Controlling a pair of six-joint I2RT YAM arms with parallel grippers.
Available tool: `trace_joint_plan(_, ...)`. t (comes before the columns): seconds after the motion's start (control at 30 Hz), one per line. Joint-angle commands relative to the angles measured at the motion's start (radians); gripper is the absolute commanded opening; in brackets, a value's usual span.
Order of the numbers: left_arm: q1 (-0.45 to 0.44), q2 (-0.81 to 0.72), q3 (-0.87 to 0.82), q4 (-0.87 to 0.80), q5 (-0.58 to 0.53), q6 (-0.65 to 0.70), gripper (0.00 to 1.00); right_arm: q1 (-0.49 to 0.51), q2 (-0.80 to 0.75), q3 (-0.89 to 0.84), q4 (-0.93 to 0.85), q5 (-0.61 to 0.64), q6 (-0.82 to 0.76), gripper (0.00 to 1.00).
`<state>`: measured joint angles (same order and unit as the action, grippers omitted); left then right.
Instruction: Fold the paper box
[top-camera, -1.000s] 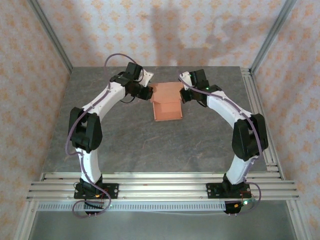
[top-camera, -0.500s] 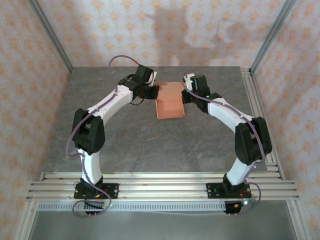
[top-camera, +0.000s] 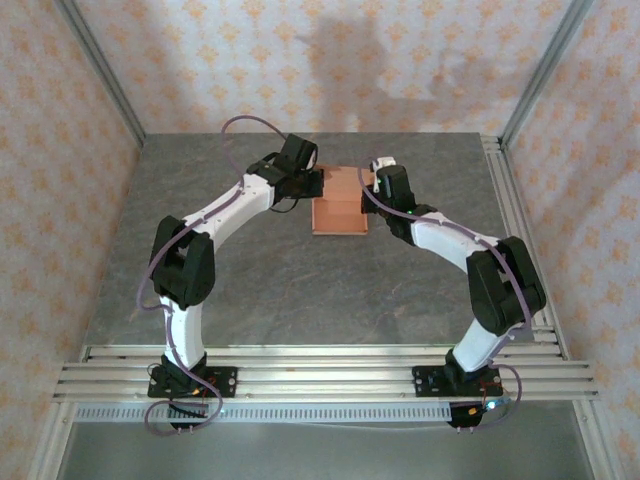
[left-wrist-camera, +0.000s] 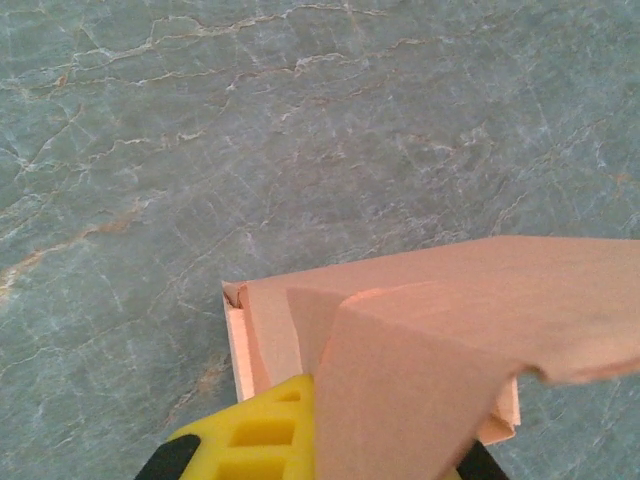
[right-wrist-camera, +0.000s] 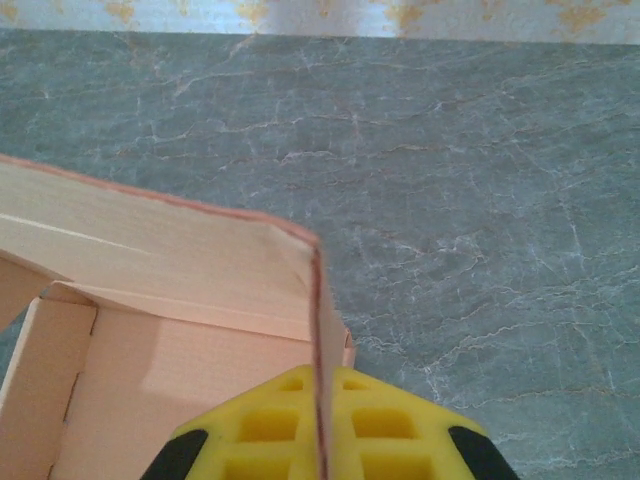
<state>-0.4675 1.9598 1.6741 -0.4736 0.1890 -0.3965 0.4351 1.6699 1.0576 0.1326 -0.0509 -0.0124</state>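
Our left tool (left-wrist-camera: 320, 452) is clenched on a folded flap (left-wrist-camera: 400, 400) of the paper box (left-wrist-camera: 450, 290), the salmon-orange card lying over its yellow pad (left-wrist-camera: 250, 440). Our right tool (right-wrist-camera: 320, 432) is clamped on an upright side wall (right-wrist-camera: 318, 330) of the same box, with the thin card edge standing between its two yellow pads. Seen from above, the left tool meets the box at its 10 o'clock corner and the right tool at its 2 o'clock corner. The box is held up over the grey marbled surface (top-camera: 250, 270), toward 12 o'clock from the middle. Inside the box, in the right wrist view, we see its pale card floor and a low wall at 9 o'clock.
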Motion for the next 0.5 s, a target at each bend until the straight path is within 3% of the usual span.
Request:
trace_joint_plan(0.0, -0.025, 0.019, -0.018, 0.065, 0.0, -0.046, 0.0, 0.014, -0.031, -0.031, 0.133, 0.056, 0.079, 0.0)
trace_joint_plan(0.47, -0.03, 0.036, -0.077, 0.139, 0.001, -0.1, 0.0, 0.032, -0.018, -0.116, 0.257, 0.123, 0.094, 0.0)
